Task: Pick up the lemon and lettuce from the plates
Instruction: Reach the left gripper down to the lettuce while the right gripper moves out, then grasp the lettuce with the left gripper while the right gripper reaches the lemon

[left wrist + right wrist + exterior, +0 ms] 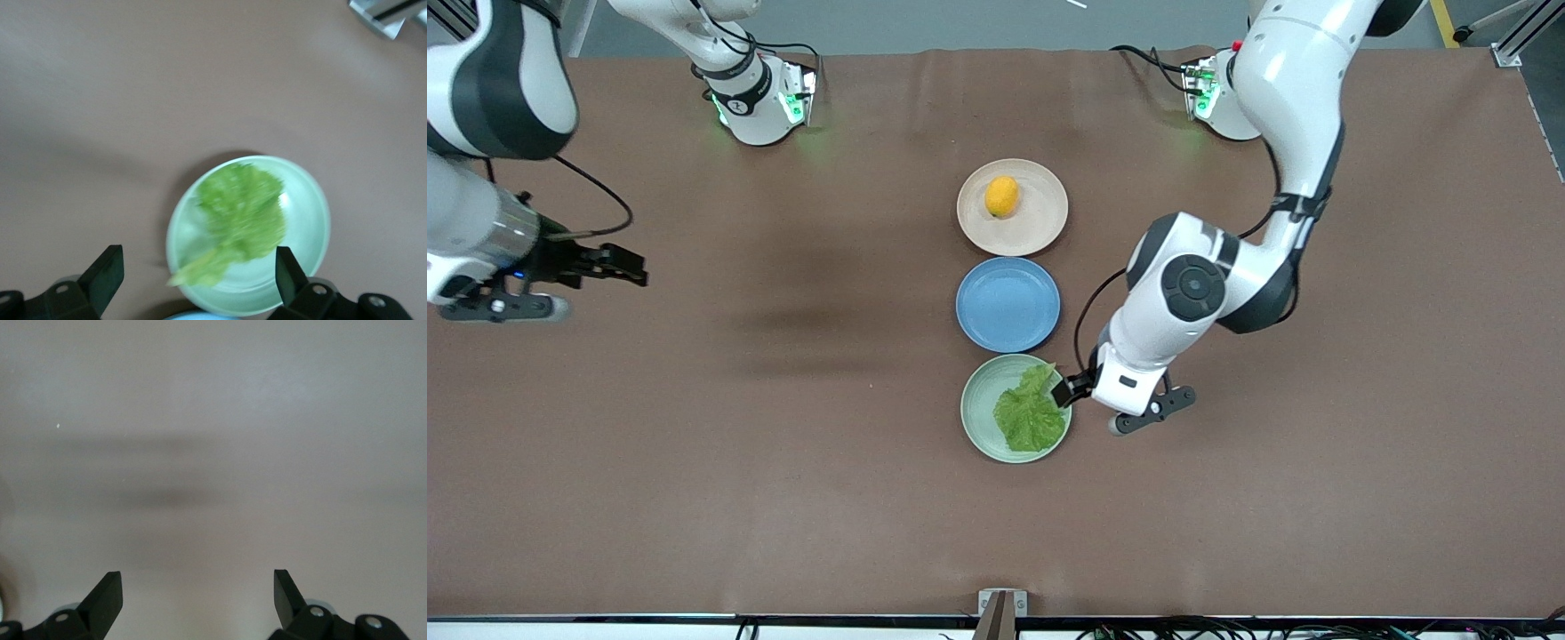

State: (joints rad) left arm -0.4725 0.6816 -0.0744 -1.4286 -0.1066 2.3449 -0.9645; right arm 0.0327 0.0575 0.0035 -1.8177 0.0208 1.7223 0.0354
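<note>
The lemon (1002, 196) lies on the beige-pink plate (1045, 222). The lettuce (1030, 411) lies on the mint green plate (976, 409), the plate nearest the front camera. My left gripper (1064, 391) is open and empty, over the mint plate's rim at the left arm's end, by the leaf's stem tip. In the left wrist view the lettuce (243, 217) lies on the mint plate (313, 207) ahead of the open left gripper (198, 257). My right gripper (624, 265) is open and empty over bare table toward the right arm's end; its wrist view (196, 577) shows only table.
A blue plate (1008, 304) lies between the two task plates, bare. A metal bracket (1000, 609) stands at the table's front edge and shows in the left wrist view (381, 15). The left arm's elbow (1193, 286) hangs over the table beside the blue plate.
</note>
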